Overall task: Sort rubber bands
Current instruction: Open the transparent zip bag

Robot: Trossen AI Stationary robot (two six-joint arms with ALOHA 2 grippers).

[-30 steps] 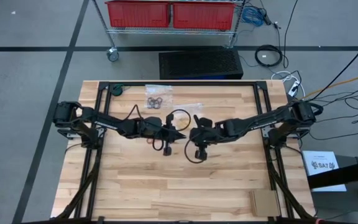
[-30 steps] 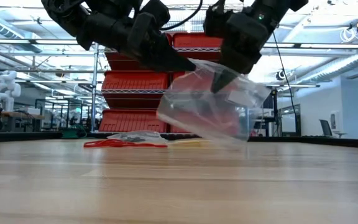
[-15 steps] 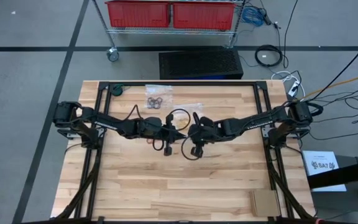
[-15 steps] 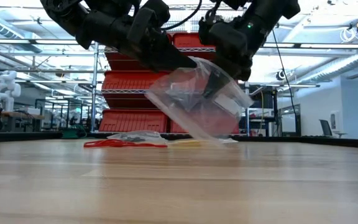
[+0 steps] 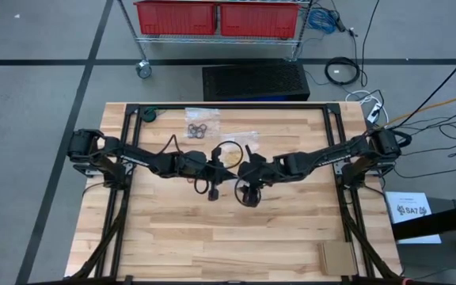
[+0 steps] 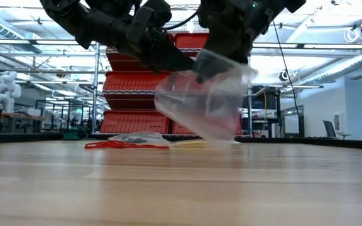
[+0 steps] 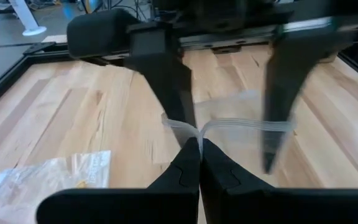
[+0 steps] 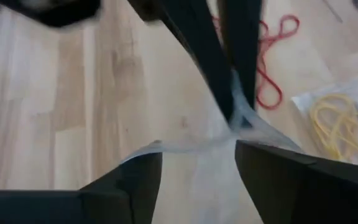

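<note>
Clear bag [image 6: 206, 103] contents not readable in low view: motion-blurred, reddish tint only, could be bins behind. Bag barely discernible in high view, hidden between arms. Right gripper [image 8: 194, 158] fingers cut off by right wrist view edge; blurred. Left gripper [image 7: 200, 149] base cut off in left wrist view. Red rubber bands [image 8: 272, 53] partly hidden behind left fingers. Yellow bands [image 8: 340, 121] cut off at edge. Black bands [image 5: 198, 128] too small to count in high view.

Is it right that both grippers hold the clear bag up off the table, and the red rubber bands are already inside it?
Not quite. The red rubber bands lie on the table, outside the held clear bag, as the low view shows. The left gripper pinches the bag's edge; the right gripper is at its mouth.
</note>
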